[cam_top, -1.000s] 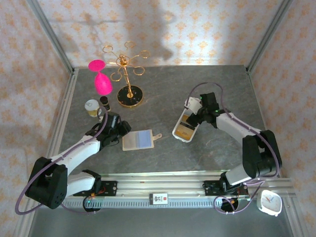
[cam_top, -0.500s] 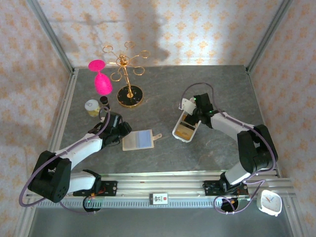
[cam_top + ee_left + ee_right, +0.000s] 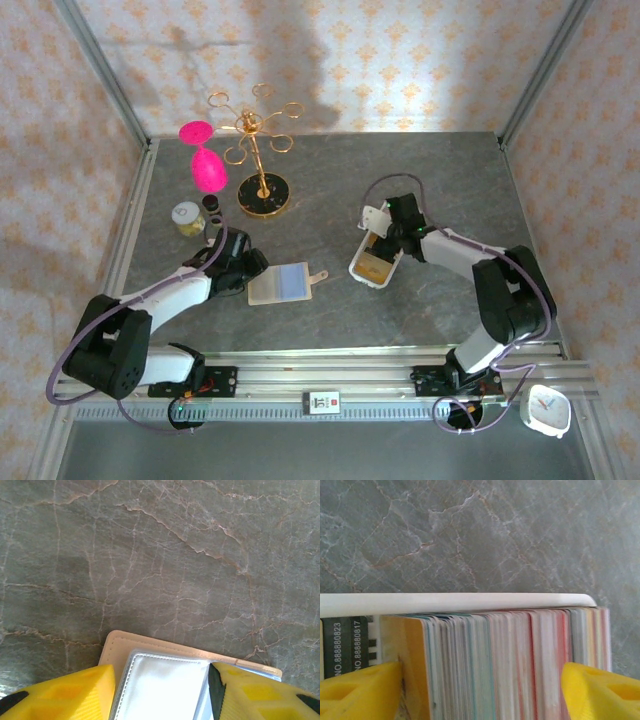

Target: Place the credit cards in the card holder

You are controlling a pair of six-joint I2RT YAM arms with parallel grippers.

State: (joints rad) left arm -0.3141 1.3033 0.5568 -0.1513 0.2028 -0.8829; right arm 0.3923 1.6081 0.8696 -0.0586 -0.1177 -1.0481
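The card holder [image 3: 280,283] lies flat left of centre: a beige cover [image 3: 165,647] with a clear sleeve [image 3: 160,685] on top. My left gripper [image 3: 243,272] is at its left end. In the left wrist view its yellow fingers [image 3: 55,695] stand apart over the sleeve, so the left gripper [image 3: 162,695] is part open. The credit cards [image 3: 495,655] stand on edge, packed in a white tray [image 3: 362,275]. My right gripper [image 3: 385,230] hangs over the tray's far end. The right gripper [image 3: 480,695] is open, straddling much of the stack; its left finger is against the yellow end card.
A gold ring stand [image 3: 264,198] stands at the back with a pink glass [image 3: 207,165] hung on it. A small jar [image 3: 186,215] and a dark bottle [image 3: 212,205] sit behind my left arm. A white clock [image 3: 547,410] lies beyond the near rail. The tray rim [image 3: 455,600] runs behind the cards.
My right gripper has stayed over the tray, and its jaws have narrowed a little. The left gripper stays over the card holder.
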